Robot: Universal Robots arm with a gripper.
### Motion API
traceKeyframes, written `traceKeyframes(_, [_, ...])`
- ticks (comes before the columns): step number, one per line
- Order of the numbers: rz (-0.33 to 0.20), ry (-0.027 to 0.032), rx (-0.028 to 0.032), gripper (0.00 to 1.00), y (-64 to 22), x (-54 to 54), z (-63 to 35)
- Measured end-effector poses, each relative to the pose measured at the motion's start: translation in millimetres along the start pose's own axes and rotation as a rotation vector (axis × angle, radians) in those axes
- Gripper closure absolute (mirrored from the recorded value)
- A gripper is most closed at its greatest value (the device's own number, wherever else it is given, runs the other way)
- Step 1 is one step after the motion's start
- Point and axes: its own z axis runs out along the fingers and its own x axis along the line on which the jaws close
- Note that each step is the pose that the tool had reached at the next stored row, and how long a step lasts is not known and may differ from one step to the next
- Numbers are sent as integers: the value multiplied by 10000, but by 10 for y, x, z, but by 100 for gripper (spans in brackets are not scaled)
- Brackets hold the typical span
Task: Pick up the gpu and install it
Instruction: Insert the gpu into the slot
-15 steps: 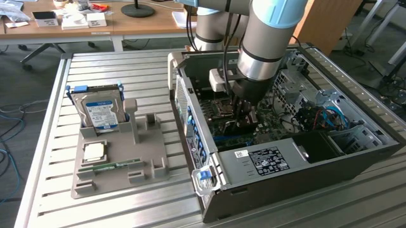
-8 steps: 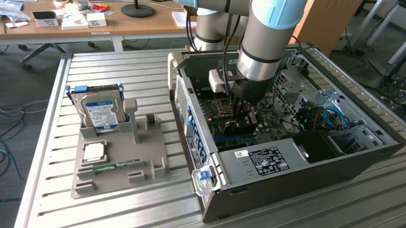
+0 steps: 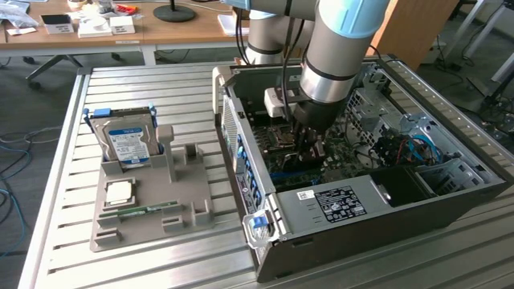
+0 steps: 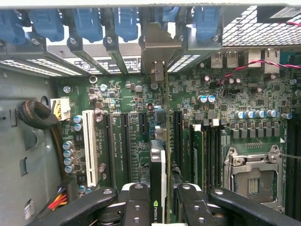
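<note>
Wrist view has the gripper (image 4: 159, 207) clamped on one gpu (image 4: 158, 165), held edge-on right over the motherboard (image 4: 122, 127), its metal bracket up at the rear slot wall. Exterior view: the arm (image 3: 337, 54) reaches straight down into the open pc case (image 3: 386, 223), hiding the card. Off beside the gripper, one hard drive (image 3: 127, 141) stands in a grey holder (image 3: 148, 211) on the surface (image 3: 144, 84).

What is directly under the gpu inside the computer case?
Under the gpu, held edge-on by the gripper, lies the green motherboard with its black slots. The card covers the slot beneath it.
</note>
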Motion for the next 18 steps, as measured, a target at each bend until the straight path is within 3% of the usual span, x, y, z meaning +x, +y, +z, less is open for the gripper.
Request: traceKeyframes(18, [-2, 2, -1, 73, 1, 2, 36])
